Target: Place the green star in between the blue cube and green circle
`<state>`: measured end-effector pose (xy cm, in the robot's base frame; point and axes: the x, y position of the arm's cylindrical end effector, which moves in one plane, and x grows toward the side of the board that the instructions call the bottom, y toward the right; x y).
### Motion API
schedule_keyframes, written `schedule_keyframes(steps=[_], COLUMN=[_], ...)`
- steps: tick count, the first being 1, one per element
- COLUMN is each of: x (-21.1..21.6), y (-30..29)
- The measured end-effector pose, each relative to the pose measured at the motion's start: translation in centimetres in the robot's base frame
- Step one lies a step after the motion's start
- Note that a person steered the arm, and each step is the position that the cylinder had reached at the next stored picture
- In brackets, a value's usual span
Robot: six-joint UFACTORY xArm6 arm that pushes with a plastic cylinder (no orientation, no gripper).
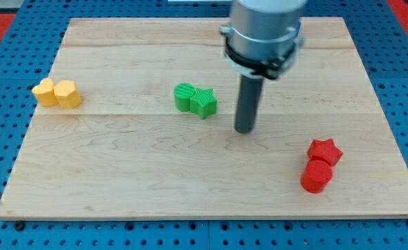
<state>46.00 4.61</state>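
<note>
Near the worktop's [121, 180] centre, my tip [243, 130] stands just right of the green star [205, 103], which touches the green circle [185, 96]; no blue cube visible, and no pincer fitted.

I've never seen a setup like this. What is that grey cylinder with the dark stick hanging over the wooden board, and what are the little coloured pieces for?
That is the end of a robot arm. It has no hand, only a straight dark rod; my tip slides on the wooden board and pushes blocks, so nothing is held. There is one camera, looking down at the board from its near edge.

On the board, a green star touches a green circle just left of my tip, which stands apart from both. Two yellow blocks sit together at the view's left. A red star and red cylinder sit at the lower right. No blue cube is visible.
</note>
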Motion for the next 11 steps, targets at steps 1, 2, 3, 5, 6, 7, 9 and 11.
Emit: schedule_keyframes(steps=[1,2,3,5,6,7,9,11], x=[-4.4,-3.8,-0.4,-5.2,-8.2,-10.6,-15.4,-17.5], y=[-4.0,-4.5,-3.7,-8.5,-8.5,-8.1,-12.0,-5.3])
